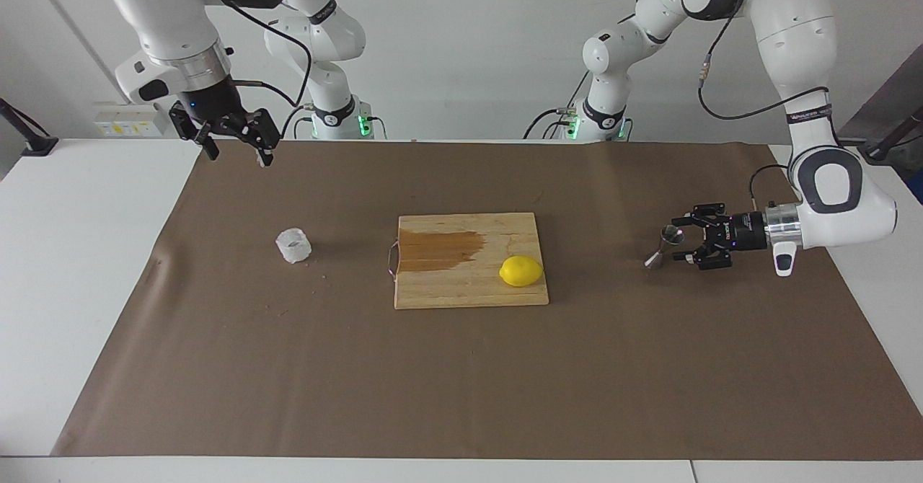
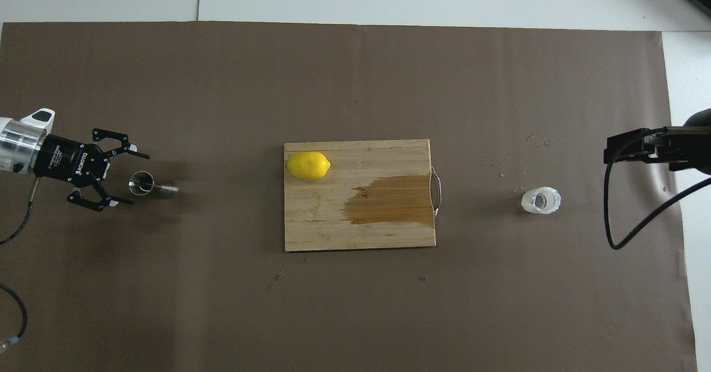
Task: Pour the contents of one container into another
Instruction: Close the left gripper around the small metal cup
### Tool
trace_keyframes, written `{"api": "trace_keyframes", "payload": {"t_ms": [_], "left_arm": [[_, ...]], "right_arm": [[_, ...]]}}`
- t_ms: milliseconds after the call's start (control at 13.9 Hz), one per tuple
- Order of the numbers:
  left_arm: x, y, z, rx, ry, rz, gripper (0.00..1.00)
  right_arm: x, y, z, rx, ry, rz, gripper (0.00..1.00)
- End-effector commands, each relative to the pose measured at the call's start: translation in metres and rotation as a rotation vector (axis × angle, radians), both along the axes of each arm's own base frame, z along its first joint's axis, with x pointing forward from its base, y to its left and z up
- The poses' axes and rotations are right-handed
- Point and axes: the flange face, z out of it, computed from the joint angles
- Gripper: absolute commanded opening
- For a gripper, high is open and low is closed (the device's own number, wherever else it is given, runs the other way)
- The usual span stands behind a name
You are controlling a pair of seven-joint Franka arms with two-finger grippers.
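Two grippers: left gripper (image 1: 676, 241) level beside steel jigger (image 1: 665, 246), jaws spread to straddle it; right gripper (image 1: 232, 141) waiting at eleven o'clock of plastic cup (image 1: 293, 245), jaws spread.

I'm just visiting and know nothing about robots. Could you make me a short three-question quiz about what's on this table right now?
1. True or false: the lemon lies on the cutting board.
2. Which item does the left tool have its open fingers around?
A. the plastic cup
B. the steel jigger
C. the lemon
3. Fill in: the right tool hangs open in the air, holding ____.

Key
1. True; it sits near the board's corner toward the left arm's end, away from the dark wet patch.
2. B; the jigger stands on the brown mat, not lifted.
3. Nothing; that arm waits, well above the mat, with the cup on the mat below, untouched.
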Motion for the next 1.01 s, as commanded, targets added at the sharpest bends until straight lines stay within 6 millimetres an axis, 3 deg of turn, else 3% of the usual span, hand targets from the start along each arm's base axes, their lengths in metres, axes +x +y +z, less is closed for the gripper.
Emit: {"api": "trace_keyframes", "payload": {"t_ms": [0, 288, 432, 937], "left_arm": [[-0.0072, -0.0023, 0.0005, 0.013, 0.002, 0.002, 0.95], [-0.0063, -0.0020, 0.0007, 0.012, -0.002, 0.009, 0.94], [-0.0057, -0.0027, 0.0008, 0.011, -0.008, 0.007, 0.84], [-0.0046, -0.0065, 0.0019, 0.002, -0.010, 0.008, 0.84]], "right_arm": [[-0.0064, -0.0035, -0.0001, 0.016, -0.002, 0.018, 1.00], [-0.0064, -0.0027, -0.0001, 0.016, -0.002, 0.019, 1.00], [-0.0064, -0.0035, -0.0001, 0.016, -0.002, 0.018, 1.00], [-0.0068, -0.0035, 0.0007, 0.016, -0.004, 0.018, 1.00]]}}
